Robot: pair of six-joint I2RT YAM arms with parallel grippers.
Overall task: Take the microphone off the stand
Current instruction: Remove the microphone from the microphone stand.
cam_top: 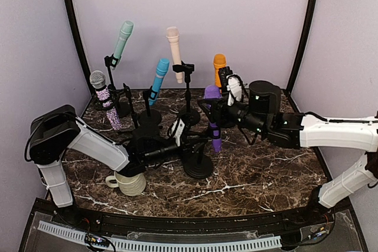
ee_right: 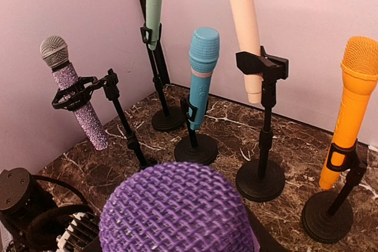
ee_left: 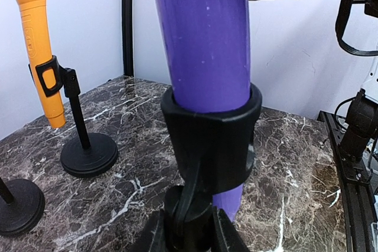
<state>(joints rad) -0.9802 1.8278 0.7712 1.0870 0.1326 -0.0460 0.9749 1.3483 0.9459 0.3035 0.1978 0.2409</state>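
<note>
Watching from the near edge: the purple microphone [cam_top: 215, 129] sits in the black clip [ee_left: 209, 140] of its stand [cam_top: 198, 168], close to upright, near the middle of the marbled surface [cam_top: 266, 172]. The clip wraps the barrel fully, and the tail end pokes out beneath.

The left gripper [ee_left: 189, 235] is clamped on the stand's post just under the clip — its fingers press in from both sides. The right gripper [cam_top: 213, 105] comes in from the right and is closed around the microphone's upper body, just below the mesh head.

Behind, each in its own stand: orange microphone [ee_left: 38, 45], cream microphone [ee_right: 242, 22], blue microphone [ee_right: 202, 75], mint microphone [ee_right: 153, 4] and glittered microphone [ee_right: 74, 95]. A white mug [cam_top: 130, 183] rests beside the left arm.
</note>
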